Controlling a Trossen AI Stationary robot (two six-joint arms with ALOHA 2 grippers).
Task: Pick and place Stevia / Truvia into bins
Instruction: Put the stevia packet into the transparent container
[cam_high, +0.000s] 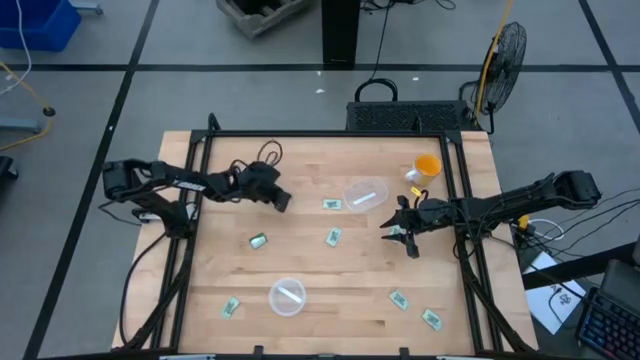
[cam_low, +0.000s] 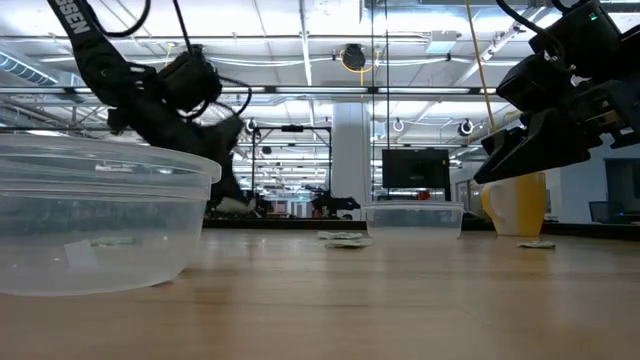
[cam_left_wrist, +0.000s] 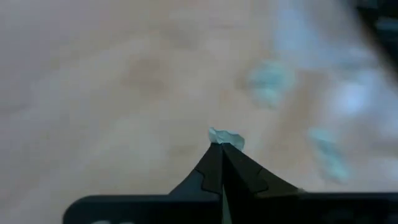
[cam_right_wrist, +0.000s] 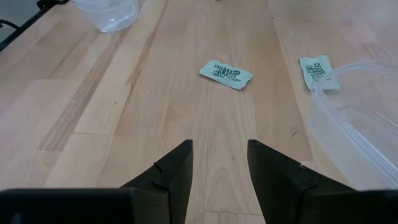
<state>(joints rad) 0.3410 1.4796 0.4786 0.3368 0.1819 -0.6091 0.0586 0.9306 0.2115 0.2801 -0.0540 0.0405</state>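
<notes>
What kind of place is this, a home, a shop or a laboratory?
Most likely a robotics laboratory in a large industrial hall. A wooden table stands on a grey concrete floor marked with dark lines; a standing fan is beside it, and the low view shows a high ceiling with rows of strip lights and a monitor.

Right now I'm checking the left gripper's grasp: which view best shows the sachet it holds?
The left wrist view: a green-white sachet sticks out from the shut fingertips of the left gripper. The high view shows that gripper raised over the table, but not the sachet. In the low view its tip is too dark to tell. The right wrist view misses it.
</notes>
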